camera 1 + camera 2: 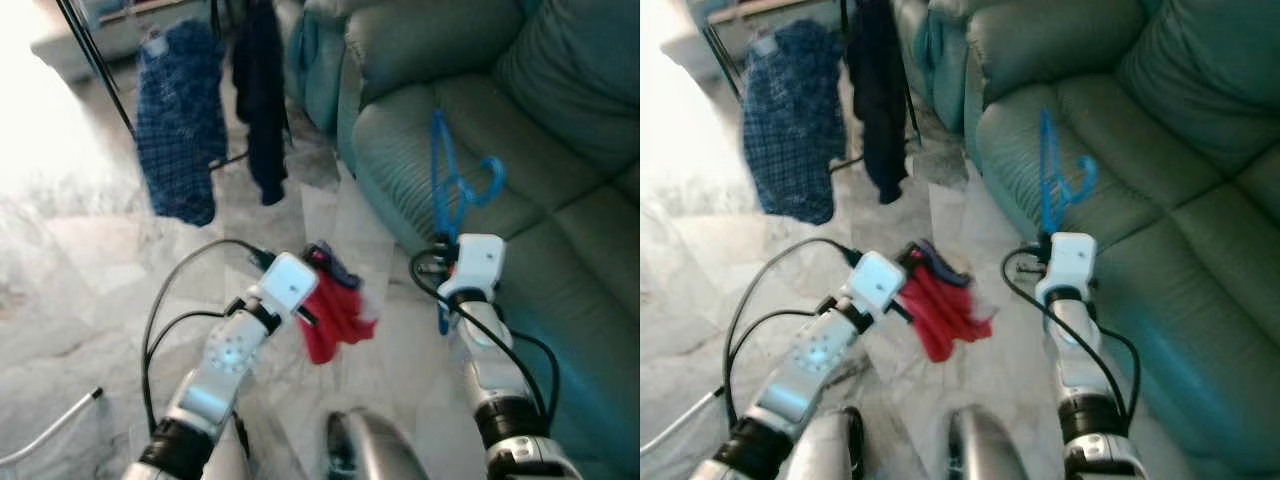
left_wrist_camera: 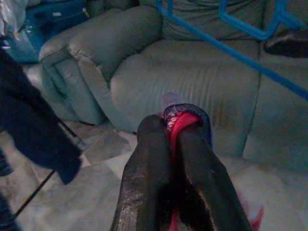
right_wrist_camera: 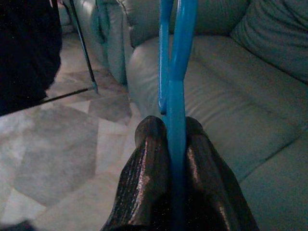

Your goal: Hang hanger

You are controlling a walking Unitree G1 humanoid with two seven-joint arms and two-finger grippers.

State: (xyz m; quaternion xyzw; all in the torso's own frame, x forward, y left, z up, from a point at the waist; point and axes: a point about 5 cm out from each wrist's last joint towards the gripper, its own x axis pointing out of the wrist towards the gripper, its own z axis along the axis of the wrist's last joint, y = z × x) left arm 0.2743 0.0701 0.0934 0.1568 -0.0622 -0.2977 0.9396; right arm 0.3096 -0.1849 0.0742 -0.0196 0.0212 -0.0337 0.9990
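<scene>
A blue plastic hanger [image 1: 450, 185] stands upright in front of the green sofa, hook at the top. My right gripper [image 3: 172, 132] is shut on its lower part, the blue bar pinched between both black fingers [image 3: 149, 149]. My left gripper [image 2: 173, 127] is shut on a red garment with a dark blue edge [image 1: 333, 305], which hangs down over the floor to the left of the hanger. In the left wrist view the hanger [image 2: 250, 53] crosses above the fingertips.
A green sofa [image 1: 520, 120] takes up the right side. At the back left a black clothes rack [image 1: 100, 70] carries a blue checked shirt [image 1: 180, 120] and a dark garment [image 1: 262, 95]. Pale marble floor [image 1: 90, 290] lies in front and to the left.
</scene>
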